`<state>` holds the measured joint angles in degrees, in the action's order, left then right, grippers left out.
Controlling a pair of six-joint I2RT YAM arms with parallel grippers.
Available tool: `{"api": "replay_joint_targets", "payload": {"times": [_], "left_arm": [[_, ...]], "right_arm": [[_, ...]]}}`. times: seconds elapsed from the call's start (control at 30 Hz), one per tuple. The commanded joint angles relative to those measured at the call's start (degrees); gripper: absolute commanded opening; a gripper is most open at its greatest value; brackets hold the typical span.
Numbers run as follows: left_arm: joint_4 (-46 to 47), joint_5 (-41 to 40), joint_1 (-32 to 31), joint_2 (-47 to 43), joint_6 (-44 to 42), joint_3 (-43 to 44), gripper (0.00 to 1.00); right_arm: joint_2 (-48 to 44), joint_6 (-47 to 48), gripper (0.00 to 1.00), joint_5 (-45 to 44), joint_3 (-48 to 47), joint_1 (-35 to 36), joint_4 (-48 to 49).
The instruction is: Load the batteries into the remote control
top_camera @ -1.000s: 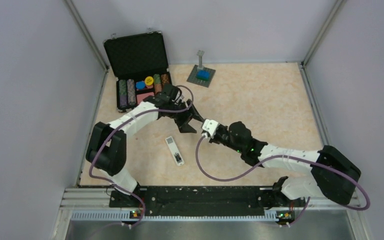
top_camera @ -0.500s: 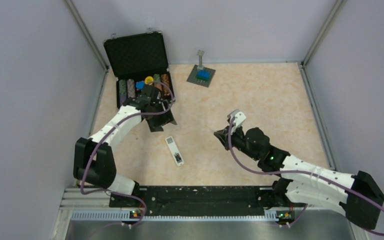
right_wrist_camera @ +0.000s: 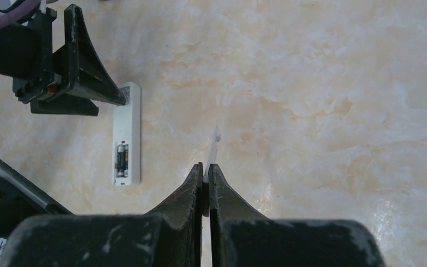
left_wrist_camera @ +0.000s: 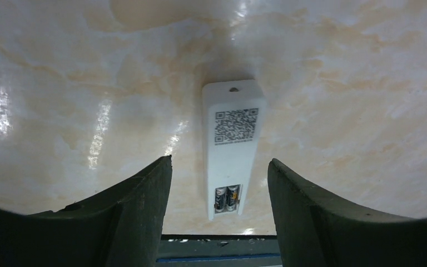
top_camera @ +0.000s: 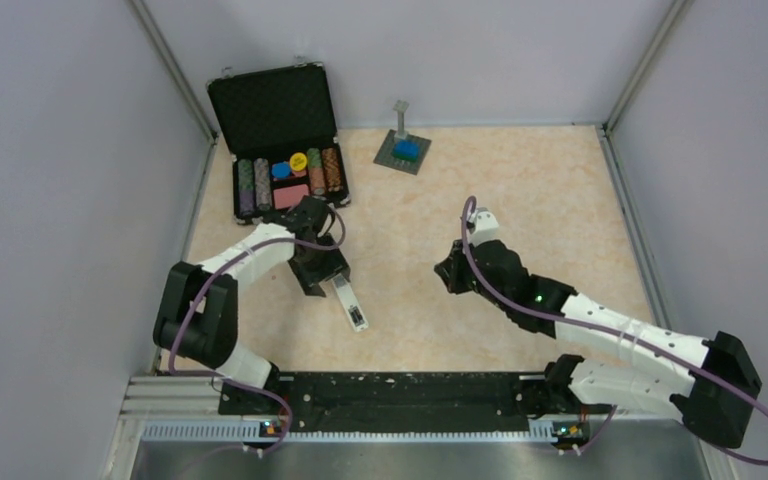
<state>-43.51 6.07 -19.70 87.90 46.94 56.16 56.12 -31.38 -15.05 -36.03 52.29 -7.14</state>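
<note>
The white remote control (top_camera: 349,302) lies back-up on the table, left of centre. Its compartment is uncovered, and two dark batteries (left_wrist_camera: 227,198) sit in it side by side. My left gripper (top_camera: 322,272) hovers open at the remote's far end. In the left wrist view the remote control (left_wrist_camera: 232,144) runs between the two fingers (left_wrist_camera: 144,189), and neither touches it. My right gripper (right_wrist_camera: 206,167) is off to the right, shut on a thin white cover plate (right_wrist_camera: 215,147) held edge-on. The right wrist view also takes in the remote control (right_wrist_camera: 127,133).
An open black case of poker chips (top_camera: 280,140) stands at the back left. A grey plate with a blue block (top_camera: 403,150) sits at the back centre. Grey walls close three sides. A black rail (top_camera: 400,395) runs along the near edge.
The two grippers were together at the table's centre. My left gripper swung back left and came down over the remote's far end. My right gripper drew off to the right with the cover plate.
</note>
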Motion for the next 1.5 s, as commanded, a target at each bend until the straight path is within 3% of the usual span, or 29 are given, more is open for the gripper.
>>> {"api": "replay_joint_targets", "payload": {"times": [0.0,0.23,0.33,0.4,0.53,0.57,0.67,0.83,1.03,1.1,1.13,1.2,1.27,1.33,1.47], "left_arm": [[2.2,-4.1,-1.0,0.8,13.9,-1.6,0.69],[1.8,-3.9,-3.4,6.6,25.4,0.4,0.69],[0.7,-4.1,-5.2,9.2,30.4,1.5,0.63],[0.0,-4.7,-6.5,10.3,33.4,1.8,0.47],[-0.9,-5.0,-8.7,10.4,39.7,2.2,0.05],[-1.1,-4.6,-9.2,10.2,41.1,2.5,0.0],[-1.9,-2.2,-10.2,9.2,46.7,3.0,0.0],[0.6,-3.6,-14.5,3.8,64.1,0.0,0.0],[8.2,-6.4,-17.2,3.1,75.5,-3.1,0.16],[8.9,-8.5,-17.9,3.6,75.3,-2.0,0.24],[8.4,-8.7,-17.9,4.3,74.1,-1.0,0.34],[4.5,-10.3,-17.8,6.0,70.6,2.3,0.69],[0.5,-13.5,-17.4,7.7,64.8,5.8,0.87],[-2.6,-15.2,-16.8,8.8,57.4,8.8,0.94],[-7.1,-22.9,-16.6,5.8,40.9,11.2,0.96]], "right_arm": [[2.9,-1.3,0.0,-0.2,-4.3,-1.2,-1.6],[2.8,0.9,0.0,6.3,-4.9,-5.7,-2.9],[1.9,2.8,0.0,9.3,-4.9,-7.1,-3.5],[1.7,4.5,0.0,10.6,-5.1,-7.6,-4.0],[2.2,7.0,0.0,13.5,-5.4,-8.0,-4.5],[2.5,7.1,0.0,13.8,-5.5,-8.1,-4.4],[3.7,7.2,0.0,14.4,-5.9,-8.3,-3.7],[4.7,7.1,0.0,14.7,-6.2,-9.2,-2.8],[4.2,6.6,0.0,16.8,-6.2,-10.2,-2.9],[4.1,6.6,0.0,16.8,-6.2,-10.2,-3.1],[4.1,6.6,0.0,16.5,-6.2,-10.2,-3.3],[4.4,6.6,0.0,15.6,-6.6,-10.2,-3.7],[4.8,6.9,0.0,14.4,-7.2,-10.2,-4.4],[5.3,6.9,0.0,12.5,-7.8,-10.2,-5.5],[5.2,7.5,0.0,12.0,-8.7,-10.8,-8.4]]}}
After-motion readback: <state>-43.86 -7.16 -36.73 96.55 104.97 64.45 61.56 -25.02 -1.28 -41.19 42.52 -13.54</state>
